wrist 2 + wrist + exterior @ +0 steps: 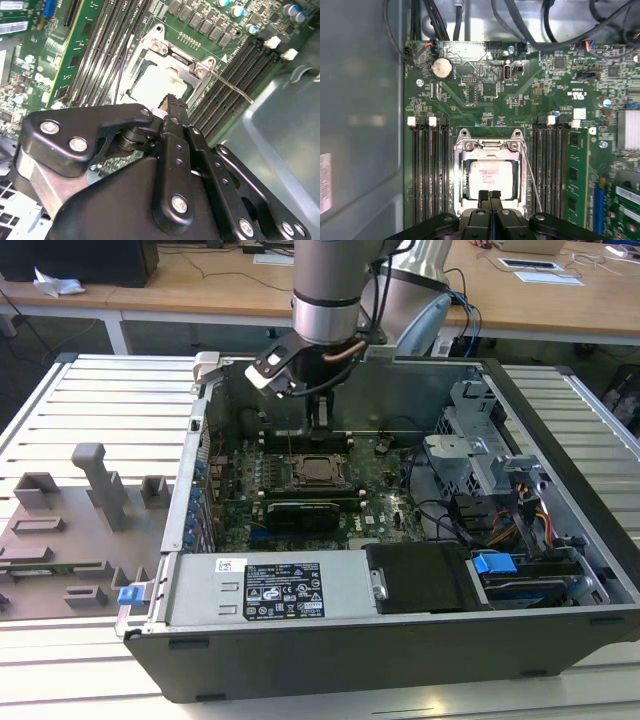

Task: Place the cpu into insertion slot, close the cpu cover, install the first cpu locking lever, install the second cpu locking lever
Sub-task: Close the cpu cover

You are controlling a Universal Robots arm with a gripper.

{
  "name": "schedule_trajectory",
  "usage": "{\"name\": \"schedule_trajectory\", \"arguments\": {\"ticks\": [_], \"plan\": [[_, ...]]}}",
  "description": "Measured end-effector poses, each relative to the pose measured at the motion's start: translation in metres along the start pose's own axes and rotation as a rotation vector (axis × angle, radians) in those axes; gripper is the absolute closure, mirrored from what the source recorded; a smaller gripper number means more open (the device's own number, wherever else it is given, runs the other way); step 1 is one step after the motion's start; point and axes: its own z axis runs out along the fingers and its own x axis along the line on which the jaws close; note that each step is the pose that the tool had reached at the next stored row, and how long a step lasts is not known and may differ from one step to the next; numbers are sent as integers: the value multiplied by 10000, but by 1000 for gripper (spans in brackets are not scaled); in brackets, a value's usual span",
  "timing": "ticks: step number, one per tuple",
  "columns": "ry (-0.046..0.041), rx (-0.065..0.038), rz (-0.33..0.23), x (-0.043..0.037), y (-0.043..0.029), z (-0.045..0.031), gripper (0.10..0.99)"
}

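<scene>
Under the black robot gripper [490,196], the small square silvery-grey chip [492,175] sits in its square metal-framed socket [459,134].
The gripper's jaws are pressed tight together and hold nothing. Just past their tips lies the chip, with the thin silvery window-frame cover [490,155] flat down around it. One thin silvery wire lever [532,175] runs beside the socket, off to one side of the jaws.

Black memory slots [427,170] are flanking the fingers [483,197] on either side, with a coin battery [441,68] sitting on the green board [485,110] beyond their tips.
</scene>
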Motion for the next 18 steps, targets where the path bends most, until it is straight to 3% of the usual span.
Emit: {"name": "schedule_trajectory", "arguments": {"ticks": [2,3,4,8,11,18], "plan": [[-1,1,0,-1,1,-79,980],[0,0,0,-3,1,-178,980],[1,0,0,-3,1,-219,980],[-2,1,0,-5,2,-304,980],[-1,0,0,-5,2,-342,980],[-1,0,0,-5,2,-347,980]]}}
